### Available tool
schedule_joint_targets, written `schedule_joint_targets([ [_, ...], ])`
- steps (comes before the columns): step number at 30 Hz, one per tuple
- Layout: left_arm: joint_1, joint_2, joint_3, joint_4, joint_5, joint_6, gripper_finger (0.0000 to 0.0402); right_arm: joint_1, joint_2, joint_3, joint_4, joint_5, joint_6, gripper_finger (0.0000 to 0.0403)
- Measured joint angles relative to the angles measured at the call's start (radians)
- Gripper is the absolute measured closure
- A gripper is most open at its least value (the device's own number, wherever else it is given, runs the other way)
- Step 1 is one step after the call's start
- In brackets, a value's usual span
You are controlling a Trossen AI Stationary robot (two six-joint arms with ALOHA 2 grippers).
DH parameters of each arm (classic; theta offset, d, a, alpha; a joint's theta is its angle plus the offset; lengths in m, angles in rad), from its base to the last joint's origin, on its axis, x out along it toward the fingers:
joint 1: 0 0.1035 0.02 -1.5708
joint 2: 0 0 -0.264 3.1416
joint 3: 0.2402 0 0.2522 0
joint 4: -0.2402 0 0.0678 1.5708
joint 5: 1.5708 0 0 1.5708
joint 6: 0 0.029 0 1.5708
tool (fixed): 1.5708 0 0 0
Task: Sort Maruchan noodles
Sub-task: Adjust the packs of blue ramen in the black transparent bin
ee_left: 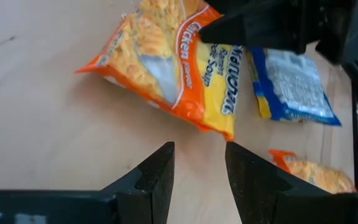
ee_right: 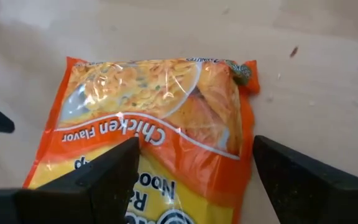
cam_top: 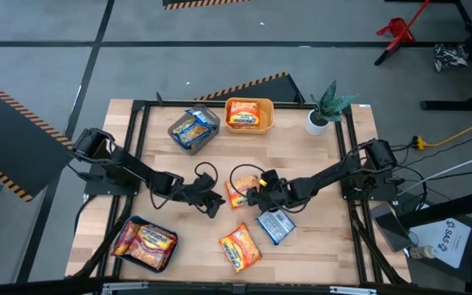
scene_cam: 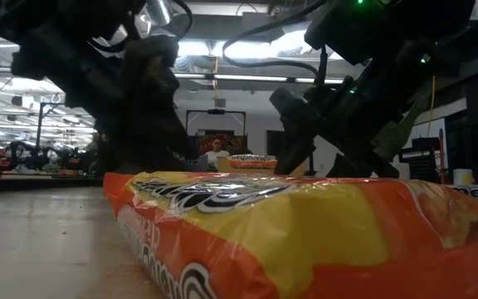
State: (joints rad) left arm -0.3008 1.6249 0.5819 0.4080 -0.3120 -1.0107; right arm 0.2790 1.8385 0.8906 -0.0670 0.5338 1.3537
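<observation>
One orange chicken ramen packet (ee_right: 154, 130), crinkly and yellow-labelled, lies beneath the right tool's (ee_right: 191, 168) wide-spread fingers.

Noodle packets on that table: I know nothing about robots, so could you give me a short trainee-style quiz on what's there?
1. True or false: the right gripper stands open over an orange chicken packet.
2. How many packets lie loose on the table, outside the bins? A) one B) three C) six
3. Fill in: the packets in the grey bin are ___ in colour.

Key: 1 true; 2 B; 3 blue.
</observation>
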Motion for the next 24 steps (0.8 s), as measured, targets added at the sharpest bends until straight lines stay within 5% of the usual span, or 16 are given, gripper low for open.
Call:
schedule_joint_targets([
  [12, 0.046, -0.005, 0.0, 0.016, 0.092, 0.063, 0.0266, -0.005, -0.111, 0.005, 0.005, 0.001, -0.2, 0.0121],
  [18, 0.151, -0.025, 0.0, 0.028, 0.368, 0.16, 0.0273, -0.005, -0.103, 0.005, -0.014, -0.058, -0.237, 0.0251],
  [22, 0.239, -0.061, -0.003, -0.002, 0.577, 0.215, 0.031, -0.005, -0.103, 0.005, -0.025, -0.043, -0.267, 0.0358],
  [24, 0.268, -0.109, 0.0, 0.013, 0.598, 0.236, 0.0339, -0.005, -0.103, 0.005, -0.017, -0.044, -0.287, 0.0391],
])
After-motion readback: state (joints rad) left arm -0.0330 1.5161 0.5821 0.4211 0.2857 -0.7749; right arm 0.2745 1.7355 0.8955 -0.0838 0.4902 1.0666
